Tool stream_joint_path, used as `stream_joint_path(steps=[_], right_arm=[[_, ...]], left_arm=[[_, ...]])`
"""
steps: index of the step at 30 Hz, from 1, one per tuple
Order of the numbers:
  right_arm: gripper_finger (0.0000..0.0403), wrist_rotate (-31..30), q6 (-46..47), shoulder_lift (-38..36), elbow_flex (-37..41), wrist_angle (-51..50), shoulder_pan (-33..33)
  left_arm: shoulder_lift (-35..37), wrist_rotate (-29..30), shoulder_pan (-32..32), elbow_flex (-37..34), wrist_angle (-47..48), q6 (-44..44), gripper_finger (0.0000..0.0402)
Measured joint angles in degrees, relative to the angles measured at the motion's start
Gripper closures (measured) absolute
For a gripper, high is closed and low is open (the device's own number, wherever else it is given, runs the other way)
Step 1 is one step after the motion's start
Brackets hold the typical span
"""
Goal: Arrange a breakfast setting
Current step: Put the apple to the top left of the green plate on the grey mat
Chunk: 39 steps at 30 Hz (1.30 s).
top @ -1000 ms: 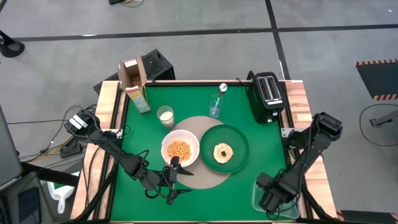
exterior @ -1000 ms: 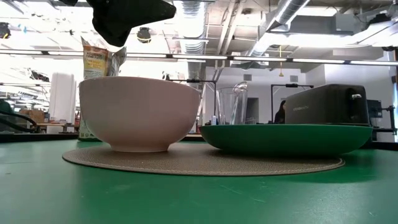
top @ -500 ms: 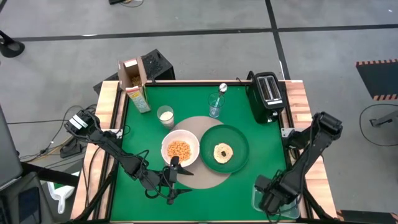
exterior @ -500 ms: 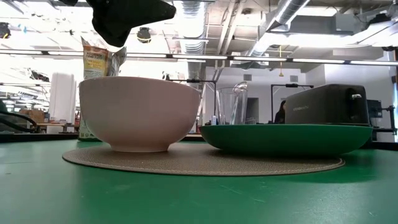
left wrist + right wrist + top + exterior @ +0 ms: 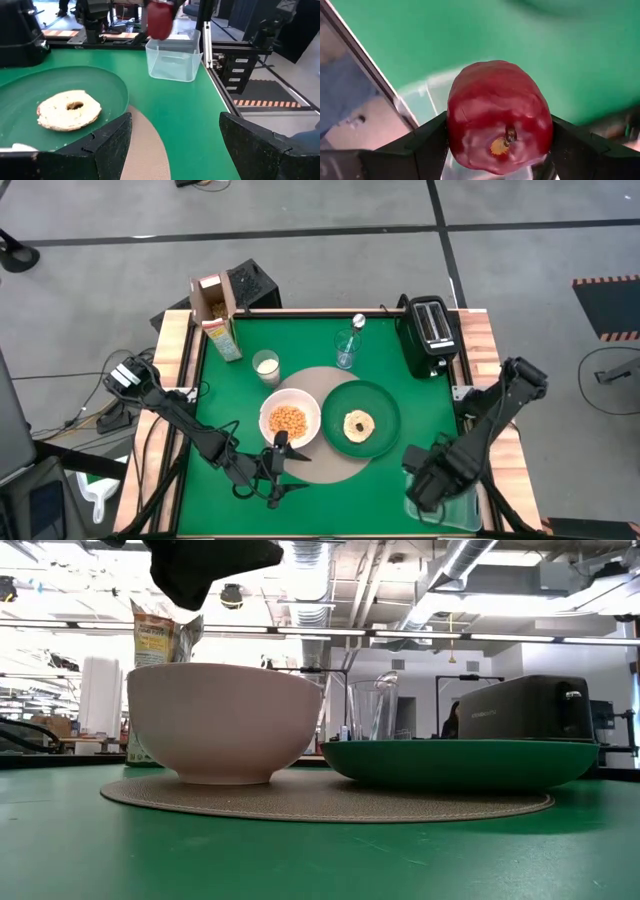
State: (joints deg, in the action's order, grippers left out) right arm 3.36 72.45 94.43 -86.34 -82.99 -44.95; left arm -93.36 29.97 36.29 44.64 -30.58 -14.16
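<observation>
Over on the left, the left hand (image 5: 277,470) hangs low beside the near edge of the round tan mat (image 5: 330,470), its dark fingers spread with nothing between them, which reads to me as waiting. The white round bowl (image 5: 290,420) of orange-brown cereal sits on that mat with the larger green plate (image 5: 385,408) touching it alongside, the round bread (image 5: 358,424) lying flat in the plate's middle, so the core of the setting looks already laid. Behind them stand the white cup (image 5: 266,365) of milk and the clear glass (image 5: 346,350) with a metal spoon (image 5: 357,324) propped inside, kept off the mat. To the right, the right hand (image 5: 432,480) is clamped around a small red fruit (image 5: 497,122), held above a clear plastic tub (image 5: 173,60) at the near right corner; I would guess the fruit was stored there and is bound for the setting. The tabletop (image 5: 240,415) is covered in flat green felt, with a cereal carton (image 5: 217,320) and a black toaster (image 5: 432,330) at its far edge, and a bare grey floor (image 5: 520,270) around.
</observation>
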Motion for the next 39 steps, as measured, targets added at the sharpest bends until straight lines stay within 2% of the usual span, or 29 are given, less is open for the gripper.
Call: stream_joint_path(steps=[8, 12, 22, 26, 29, 34, 39], right_arm=[[0.0088, -10.4, -20.0, 0.0, -4.0, 0.3, 10.3], [0.0088, -12.6, -29.6, 0.0, -5.3, 1.2, 16.6], [0.0088, -14.7, -50.5, 0.0, -7.3, 11.4, 31.4], [0.0088, -14.7, -57.4, 0.6, -9.0, 14.6, 36.2], [0.0088, -14.6, -61.7, 1.3, -10.6, 16.7, 39.6], [0.0088, -14.6, -67.0, 6.0, -17.1, 16.0, 44.7], [0.0088, -14.2, -71.5, 14.1, -26.8, 11.9, 48.3]], left_arm=[[4.5, -1.0, 0.5, 0.0, 5.9, 1.1, 0.0116], [6.7, -0.6, 2.4, -1.5, 7.7, 1.0, 0.0116], [12.0, 8.2, 8.8, -7.1, 7.7, 0.8, 0.0116], [13.4, 12.2, 9.8, -9.8, 7.2, -0.4, 0.0116], [13.7, 13.1, 9.9, -12.4, 6.6, -2.7, 0.0116], [13.8, 14.5, 9.6, -15.4, 6.1, -5.0, 0.0116], [17.3, 13.0, 9.0, -15.8, 7.4, -1.7, 0.0116]])
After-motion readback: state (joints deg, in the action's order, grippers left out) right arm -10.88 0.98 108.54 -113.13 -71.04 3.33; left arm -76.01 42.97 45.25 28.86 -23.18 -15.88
